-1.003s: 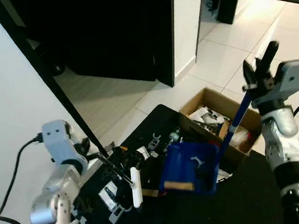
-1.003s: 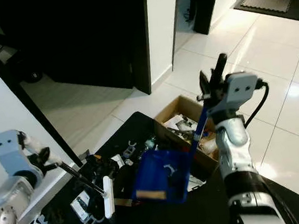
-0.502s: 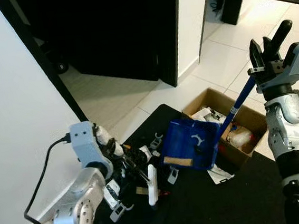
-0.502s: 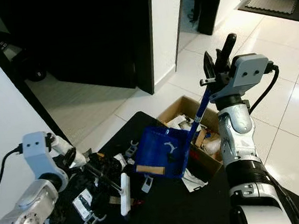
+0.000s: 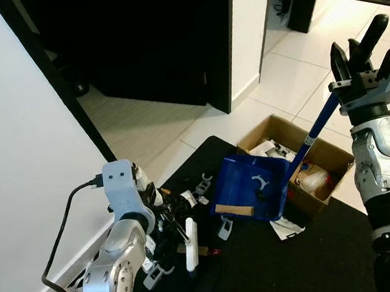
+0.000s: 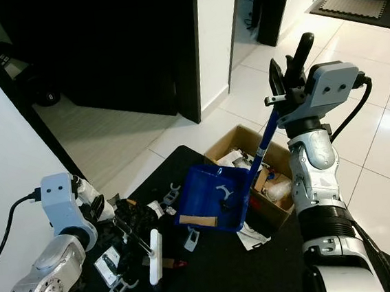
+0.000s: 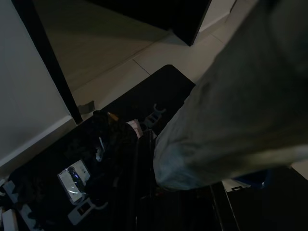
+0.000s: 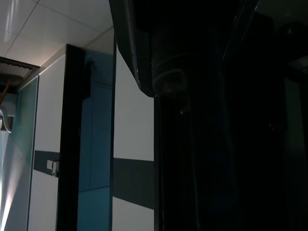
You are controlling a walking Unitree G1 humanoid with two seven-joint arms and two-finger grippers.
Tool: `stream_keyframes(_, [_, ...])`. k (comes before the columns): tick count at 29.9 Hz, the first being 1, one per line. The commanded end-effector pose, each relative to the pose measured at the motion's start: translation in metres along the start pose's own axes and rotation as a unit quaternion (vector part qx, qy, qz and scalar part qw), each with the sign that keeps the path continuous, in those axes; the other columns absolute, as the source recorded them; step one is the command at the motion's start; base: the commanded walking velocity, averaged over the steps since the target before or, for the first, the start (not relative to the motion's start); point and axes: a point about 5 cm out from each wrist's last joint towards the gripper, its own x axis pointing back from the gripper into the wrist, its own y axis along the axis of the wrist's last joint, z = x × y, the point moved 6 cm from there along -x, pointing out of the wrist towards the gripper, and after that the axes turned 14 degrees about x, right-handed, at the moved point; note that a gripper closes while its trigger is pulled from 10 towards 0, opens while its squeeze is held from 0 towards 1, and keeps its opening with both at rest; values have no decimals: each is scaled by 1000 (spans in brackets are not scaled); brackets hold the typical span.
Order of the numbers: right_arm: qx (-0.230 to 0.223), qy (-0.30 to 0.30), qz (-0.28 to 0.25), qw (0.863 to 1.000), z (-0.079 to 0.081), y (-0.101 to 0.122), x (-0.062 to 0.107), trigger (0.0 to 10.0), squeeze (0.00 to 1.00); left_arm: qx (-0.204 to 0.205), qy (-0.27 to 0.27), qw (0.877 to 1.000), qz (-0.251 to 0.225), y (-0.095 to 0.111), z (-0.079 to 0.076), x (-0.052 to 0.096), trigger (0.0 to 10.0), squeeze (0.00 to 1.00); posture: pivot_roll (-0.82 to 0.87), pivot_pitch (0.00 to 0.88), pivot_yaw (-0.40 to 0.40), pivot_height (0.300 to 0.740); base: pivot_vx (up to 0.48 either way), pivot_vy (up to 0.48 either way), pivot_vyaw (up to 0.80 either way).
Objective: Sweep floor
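Black mat (image 5: 309,259) on wht tile floor (image 5: 292,74)

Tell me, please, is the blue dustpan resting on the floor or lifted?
Lifted: the dustpan hangs tilted beside the cardboard box, held by its handle in the right claw.

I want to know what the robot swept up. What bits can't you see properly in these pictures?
- Inside the brown cardboard box: the blue plastic dustpan hides part of it in both eye views.
- Small litter on the black mat: too small to name.
- Left hand: the left wrist view is dark, a grey blur covering it.
- Right wrist view: nearly black.
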Motion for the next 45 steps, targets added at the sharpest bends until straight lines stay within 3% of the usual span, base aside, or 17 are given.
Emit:
stream_keyframes(1, [-3, -9, -29, 1000, -6, 16, -6, 10000, 0, 4, 5, 1000, 3, -5, 0, 0, 10000, 0, 93, 217, 59, 740, 266, -364, 0])
stream_keyframes(16, [-6, -5, -21, 1000, -4, 12, -1, 10000, 0, 4, 25, 1000, 7, -6, 9, -2, 10000, 0, 94, 220, 64, 740, 292, -358, 0])
stream_keyframes(34, [-7, -1, -14, 1000, -2, 9, 0, 10000, 0, 3, 46, 999, 12, -10, 18, -5, 10000, 0, 91, 220, 59, 740, 73, 0, 0])
stream_keyframes(45, [20, -11, -7, 1000, -8, 0, 0, 10000, 0, 0, 49, 999, 15, -11, 22, -3, 10000, 0, 101, 210, 63, 740, 0, 0, 0])
